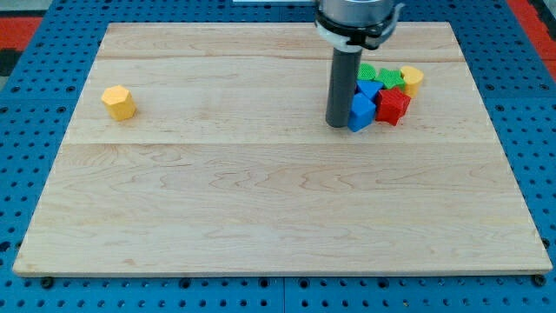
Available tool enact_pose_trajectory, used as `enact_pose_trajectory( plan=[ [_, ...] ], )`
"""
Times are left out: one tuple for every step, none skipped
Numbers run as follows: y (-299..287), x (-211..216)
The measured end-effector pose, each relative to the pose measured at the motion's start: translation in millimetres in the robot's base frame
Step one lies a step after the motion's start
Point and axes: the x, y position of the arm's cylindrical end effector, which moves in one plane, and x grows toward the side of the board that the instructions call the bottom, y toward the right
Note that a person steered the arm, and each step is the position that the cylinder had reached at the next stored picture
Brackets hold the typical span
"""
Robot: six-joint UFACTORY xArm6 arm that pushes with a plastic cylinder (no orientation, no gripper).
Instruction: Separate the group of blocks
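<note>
A tight group of blocks sits at the view's upper right on the wooden board (261, 191). It holds a blue block (361, 111) at the front left, a second blue block (371, 89) behind it, a red block (393, 106), two green blocks (368, 72) (389, 78), and a yellow block (411, 80) at the right. My tip (337, 124) stands on the board touching the left side of the front blue block. A lone yellow hexagonal block (118, 102) lies far away at the view's left.
The board is bordered by a blue perforated base (26, 174) on all sides. The group lies near the board's top right edge.
</note>
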Motion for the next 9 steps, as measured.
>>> enact_pose_trajectory(
  plan=[
    [2,80],
    [102,96],
    [165,76],
    [176,26],
    [176,-27],
    [175,-71],
    [130,-73],
    [74,-75],
    [54,-73]
  ],
)
